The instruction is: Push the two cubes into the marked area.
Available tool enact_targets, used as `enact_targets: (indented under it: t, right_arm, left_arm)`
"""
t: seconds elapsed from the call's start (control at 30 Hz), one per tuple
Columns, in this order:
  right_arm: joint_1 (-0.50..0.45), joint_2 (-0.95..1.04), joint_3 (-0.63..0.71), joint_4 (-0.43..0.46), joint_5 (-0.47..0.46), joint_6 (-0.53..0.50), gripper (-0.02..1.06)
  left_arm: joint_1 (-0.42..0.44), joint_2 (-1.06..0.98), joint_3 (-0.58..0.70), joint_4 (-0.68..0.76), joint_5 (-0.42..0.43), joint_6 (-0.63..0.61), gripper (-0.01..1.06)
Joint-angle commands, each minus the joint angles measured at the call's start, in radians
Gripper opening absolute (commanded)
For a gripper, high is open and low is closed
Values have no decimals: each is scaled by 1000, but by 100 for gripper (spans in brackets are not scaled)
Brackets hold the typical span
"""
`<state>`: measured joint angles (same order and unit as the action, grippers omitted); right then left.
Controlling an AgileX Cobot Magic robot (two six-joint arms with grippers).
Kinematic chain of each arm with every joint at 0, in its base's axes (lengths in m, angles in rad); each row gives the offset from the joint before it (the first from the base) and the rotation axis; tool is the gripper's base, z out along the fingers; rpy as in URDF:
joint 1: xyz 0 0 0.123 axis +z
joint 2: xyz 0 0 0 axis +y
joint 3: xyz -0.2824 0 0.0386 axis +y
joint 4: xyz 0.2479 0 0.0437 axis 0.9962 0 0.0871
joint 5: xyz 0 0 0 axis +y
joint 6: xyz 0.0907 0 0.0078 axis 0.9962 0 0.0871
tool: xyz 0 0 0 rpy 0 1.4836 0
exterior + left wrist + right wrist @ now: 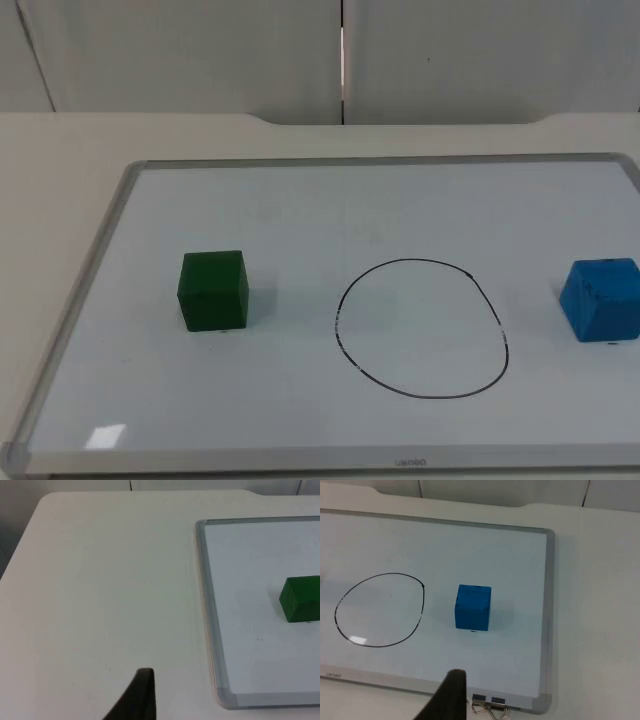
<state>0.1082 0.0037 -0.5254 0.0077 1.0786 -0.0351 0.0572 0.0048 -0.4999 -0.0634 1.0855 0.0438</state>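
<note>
A green cube [213, 290] stands on the left half of the whiteboard [90, 290], to the left of a black hand-drawn ring [422, 328]. At the board's right end sits a blue cube [602, 300], outside the ring. Both cubes rest flat and the ring holds nothing. My left gripper [140, 700] hangs over bare table beyond the board's left rim [207, 615], well apart from the green cube [301, 599]. My right gripper [451, 695] is high above the table, well away from the blue cube [473, 607] and the ring [380, 609].
The whiteboard has a raised grey frame with rounded corners. A metal binder clip [490, 707] lies against its front rim near the right corner. The cream table [100, 580] ends at the grey partition wall [200, 50] behind.
</note>
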Motion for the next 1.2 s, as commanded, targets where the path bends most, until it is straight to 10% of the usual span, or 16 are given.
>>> enact_targets:
  t: [0.0, 1.17]
  right_arm:
    - [-6, -4, 10, 0, 1, 2, 105]
    - [-6, -4, 10, -8, 1, 4, 105]
  left_arm:
    - [3, -5, 6, -8, -12, -4, 105]
    - [3, -5, 6, -25, -12, 3, 105]
